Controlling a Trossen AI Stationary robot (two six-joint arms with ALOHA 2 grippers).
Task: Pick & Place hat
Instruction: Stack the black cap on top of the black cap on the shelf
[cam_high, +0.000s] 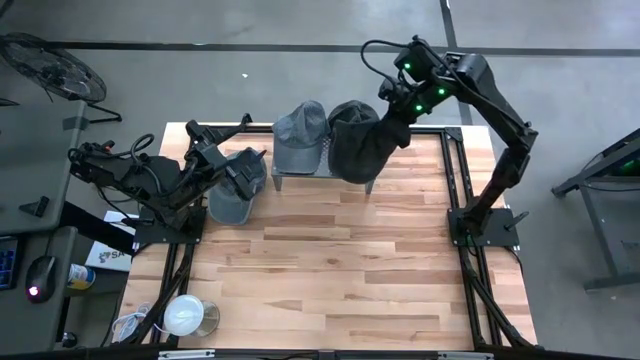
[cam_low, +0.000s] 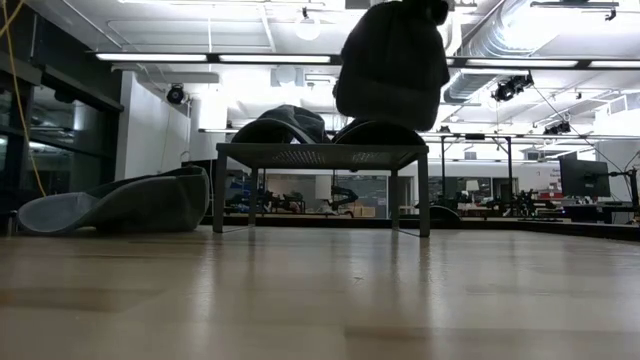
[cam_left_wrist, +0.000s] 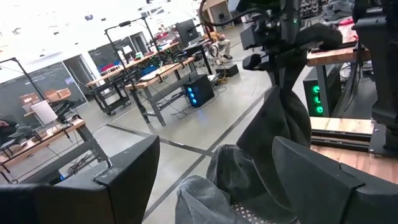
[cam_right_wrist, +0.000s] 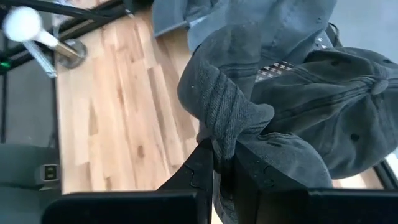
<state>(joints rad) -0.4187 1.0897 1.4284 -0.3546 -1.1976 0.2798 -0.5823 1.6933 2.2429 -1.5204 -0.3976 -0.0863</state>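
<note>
Overhead, the right gripper (cam_high: 398, 118) is clamped on a dark hat (cam_high: 362, 150), dangling it above the small rack (cam_high: 318, 172) at the table's (cam_high: 340, 270) twelve o'clock edge. Two more caps rest on that rack. At nine o'clock the left gripper (cam_high: 240, 172) waits spread wide over a grey cap (cam_high: 232, 200).

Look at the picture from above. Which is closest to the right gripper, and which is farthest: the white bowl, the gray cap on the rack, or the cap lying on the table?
From the right gripper:
1. Gray cap on the rack, at the table's back edge.
2. Cap lying on the table, under the left arm.
3. White bowl, front left corner.
</note>
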